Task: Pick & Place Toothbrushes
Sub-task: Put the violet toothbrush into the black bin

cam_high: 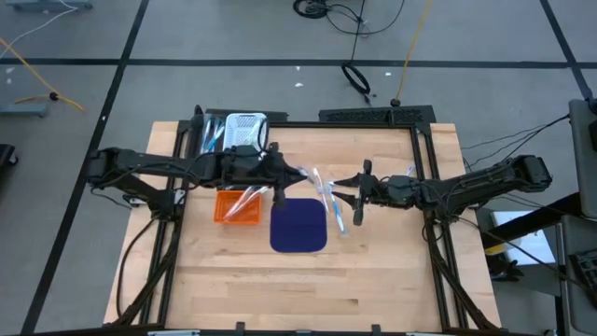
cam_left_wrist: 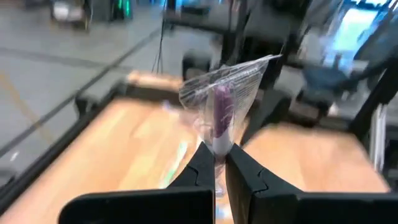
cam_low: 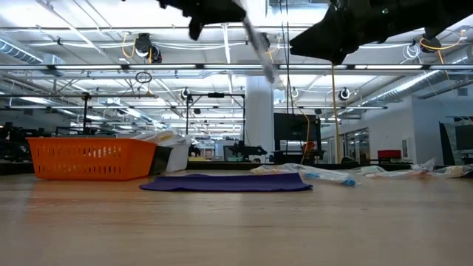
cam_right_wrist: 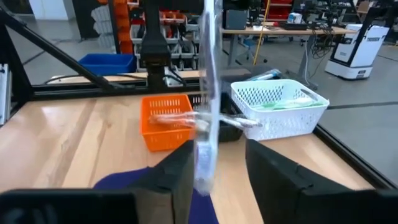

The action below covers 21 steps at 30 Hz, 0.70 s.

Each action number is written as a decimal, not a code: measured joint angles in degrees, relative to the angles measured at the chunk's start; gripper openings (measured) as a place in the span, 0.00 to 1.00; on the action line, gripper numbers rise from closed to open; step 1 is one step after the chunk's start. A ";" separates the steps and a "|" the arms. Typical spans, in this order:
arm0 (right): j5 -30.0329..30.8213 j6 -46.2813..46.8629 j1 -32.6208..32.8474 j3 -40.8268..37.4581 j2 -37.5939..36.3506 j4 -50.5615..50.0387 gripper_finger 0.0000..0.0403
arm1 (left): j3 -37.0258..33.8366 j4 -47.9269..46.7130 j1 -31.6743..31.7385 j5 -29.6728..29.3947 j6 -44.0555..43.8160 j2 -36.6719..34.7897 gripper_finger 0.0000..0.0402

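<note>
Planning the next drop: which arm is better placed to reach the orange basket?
Left: the left gripper grips a wrapped toothbrush over the middle of the table; the right gripper sits past the blue mat.

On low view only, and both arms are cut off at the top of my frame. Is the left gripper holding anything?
Observer: Yes. The left gripper is shut on a clear-wrapped toothbrush with a purple handle.
Operator: Where is it over the table?
Observer: By the back edge of the dark blue mat.
Operator: And the right gripper?
Observer: The right gripper faces the left one across the mat, jaws apart. The same wrapped toothbrush shows between them.
</note>
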 joint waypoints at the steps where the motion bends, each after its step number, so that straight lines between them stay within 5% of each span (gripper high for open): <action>1: 0.00 0.02 0.00 0.00 0.00 -0.26 0.35 | -0.05 -1.50 -0.13 -0.78 -0.60 -0.43 0.01; 21: 0.08 0.15 -0.07 -0.04 0.02 -4.93 0.34 | 0.16 -44.40 -3.21 -11.98 -22.82 -16.51 0.01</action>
